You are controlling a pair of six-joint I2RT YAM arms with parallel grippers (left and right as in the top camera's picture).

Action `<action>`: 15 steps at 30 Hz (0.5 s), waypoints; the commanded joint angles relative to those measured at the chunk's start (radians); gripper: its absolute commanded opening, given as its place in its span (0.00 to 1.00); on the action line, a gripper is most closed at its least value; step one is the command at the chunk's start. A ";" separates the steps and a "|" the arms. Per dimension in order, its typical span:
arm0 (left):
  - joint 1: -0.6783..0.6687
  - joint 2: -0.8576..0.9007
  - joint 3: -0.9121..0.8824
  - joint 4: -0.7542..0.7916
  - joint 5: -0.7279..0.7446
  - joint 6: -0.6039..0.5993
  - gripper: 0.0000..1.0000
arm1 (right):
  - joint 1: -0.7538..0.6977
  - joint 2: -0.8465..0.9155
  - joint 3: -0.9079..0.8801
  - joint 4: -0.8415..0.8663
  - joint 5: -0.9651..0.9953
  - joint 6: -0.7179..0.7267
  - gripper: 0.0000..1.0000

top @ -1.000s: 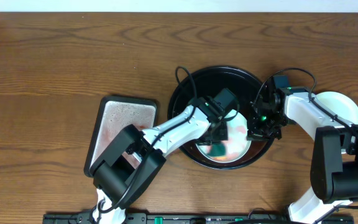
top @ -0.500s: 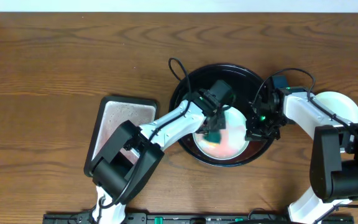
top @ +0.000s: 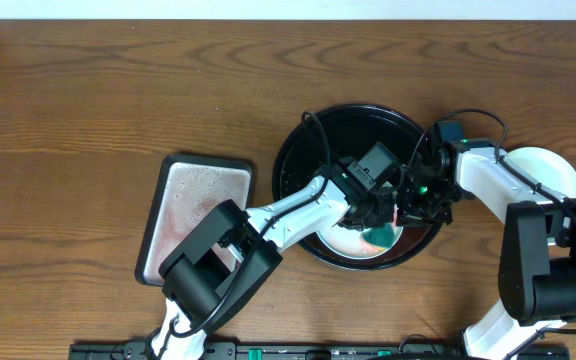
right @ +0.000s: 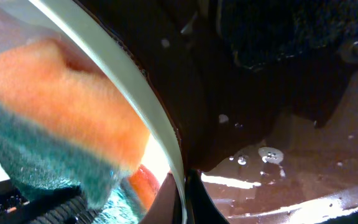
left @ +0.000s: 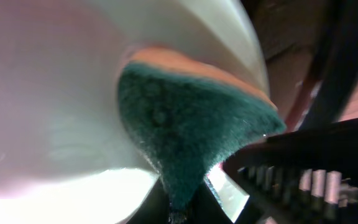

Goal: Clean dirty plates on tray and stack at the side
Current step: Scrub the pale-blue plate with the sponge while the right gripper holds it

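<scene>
In the near half of the black tray [top: 340, 130] sat a pale plate [top: 348, 243]. The left gripper [top: 376, 218] pinched a green-and-orange sponge [top: 381, 235] against its face. The right gripper [top: 408, 213] was clamped on its right rim. A silver tray [top: 193, 215] lay left, and a white plate [top: 553, 170] lay right on bare wood.

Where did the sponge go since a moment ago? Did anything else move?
The left tool, shut on the sponge, slid right across the plate, toward the right tool. The right tool kept gripping the plate's rim. The black tray and silver tray stayed put.
</scene>
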 commanded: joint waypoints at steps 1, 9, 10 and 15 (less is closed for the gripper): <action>0.021 0.025 -0.011 -0.119 -0.070 -0.005 0.08 | -0.009 0.016 -0.011 -0.005 0.085 -0.012 0.01; 0.105 0.025 -0.011 -0.425 -0.678 0.068 0.08 | -0.009 0.016 -0.011 -0.007 0.086 -0.016 0.01; 0.103 0.025 -0.011 -0.441 -0.731 0.085 0.07 | -0.009 0.016 -0.011 -0.006 0.086 -0.016 0.01; 0.087 0.024 -0.008 -0.482 -0.843 0.109 0.07 | -0.009 0.016 -0.011 -0.006 0.087 -0.016 0.01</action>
